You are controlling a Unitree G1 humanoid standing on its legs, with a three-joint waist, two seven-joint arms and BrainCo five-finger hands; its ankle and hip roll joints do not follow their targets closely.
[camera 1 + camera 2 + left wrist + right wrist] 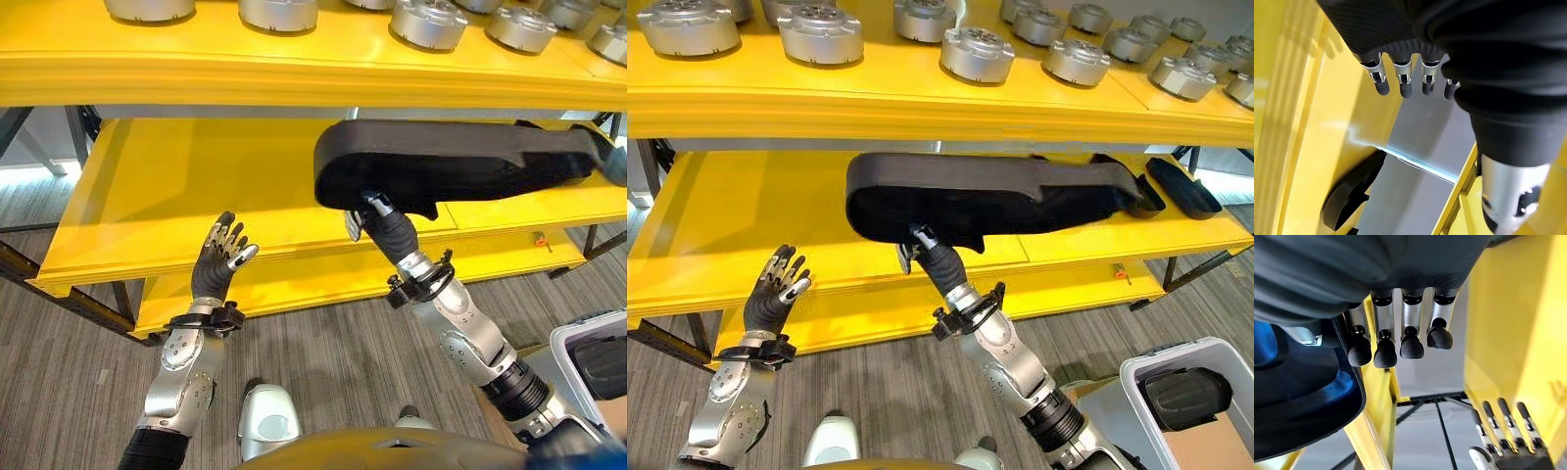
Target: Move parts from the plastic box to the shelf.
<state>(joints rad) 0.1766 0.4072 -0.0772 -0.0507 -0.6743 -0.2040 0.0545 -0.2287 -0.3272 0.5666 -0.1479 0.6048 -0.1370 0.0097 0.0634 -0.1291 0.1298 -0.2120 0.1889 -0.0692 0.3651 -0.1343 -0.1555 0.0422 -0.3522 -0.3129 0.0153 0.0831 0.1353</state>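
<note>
We see the right hand (377,227), just right of centre in the left eye view, clenched on the lower edge of a long black part (460,166) and carrying it at the level of the middle shelf (176,196). The part stretches from the frame's centre to the right edge, its far end over the shelf, its near rounded end hanging out past the front lip. In the right wrist view the fingers (1386,350) curl down beside the part's dark rim, with the thumb on the other side of that rim.

The left hand (220,257), in the lower left of the left eye view, is raised in front of the shelf edge, fingers spread and holding nothing.

The white plastic box (1176,367) sits in the lower right corner of the right eye view with another dark part (1185,394) inside. Round metal parts (975,51) line the top shelf (921,108).

We judge the step to be setting the part down. To do it well, we should push it deeper until most of it lies over the shelf, lower it flat, and only then loosen the fingers. The grip is far to one end, so the part may tilt or swing; the free left hand could steady the near end
</note>
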